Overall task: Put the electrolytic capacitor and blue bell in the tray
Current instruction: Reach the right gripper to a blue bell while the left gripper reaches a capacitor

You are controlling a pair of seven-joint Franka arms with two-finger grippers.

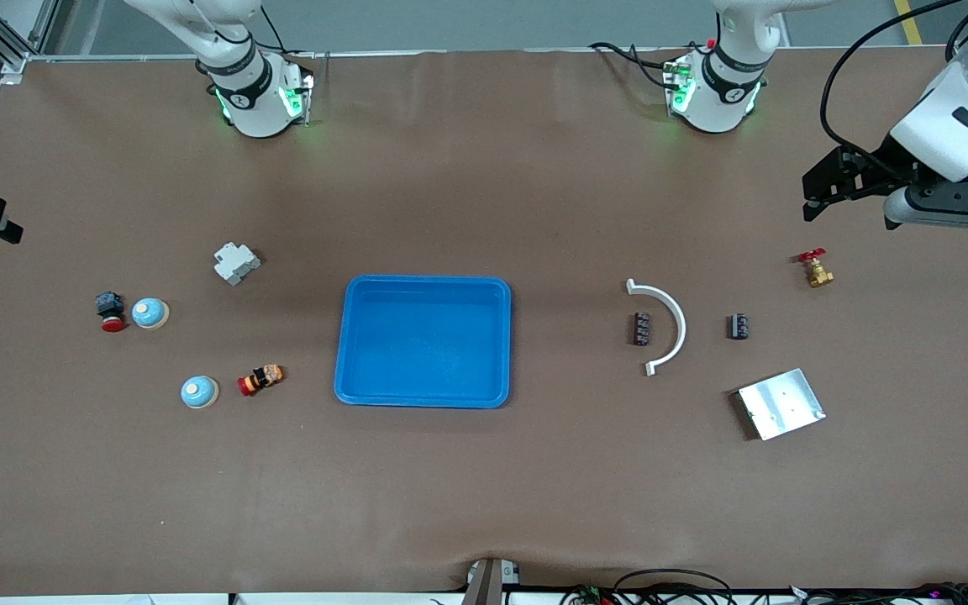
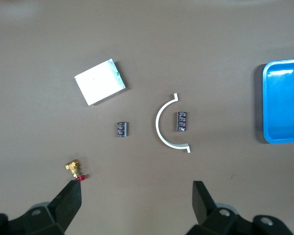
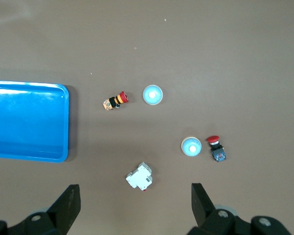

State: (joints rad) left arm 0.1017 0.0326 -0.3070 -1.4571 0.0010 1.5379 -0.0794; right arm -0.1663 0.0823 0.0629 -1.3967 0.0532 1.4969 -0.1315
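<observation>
At the edge of the front view by the right arm's end of the table, the right gripper [image 3: 135,210] hangs over the table with its fingers spread wide and nothing between them. Below it in the frame lie a red-capped push button [image 1: 111,311] beside a blue bell [image 1: 149,313]. A second blue bell [image 1: 199,391] lies lower, beside a red-and-yellow button [image 1: 261,379], and a white breaker [image 1: 236,263] sits above these. The tray [image 1: 425,344] lies at the centre of the frame, with nothing in it.

Toward the left arm's end, an electrolytic capacitor [image 1: 641,328] rests inside the curve of a white arc piece [image 1: 679,319]. A second capacitor [image 1: 738,326] lies outside the curve, above a silver plate [image 1: 781,403]. A brass valve [image 1: 817,270] sits higher in the frame. The left gripper [image 2: 137,205] hangs over the table near the valve, released and holding nothing.
</observation>
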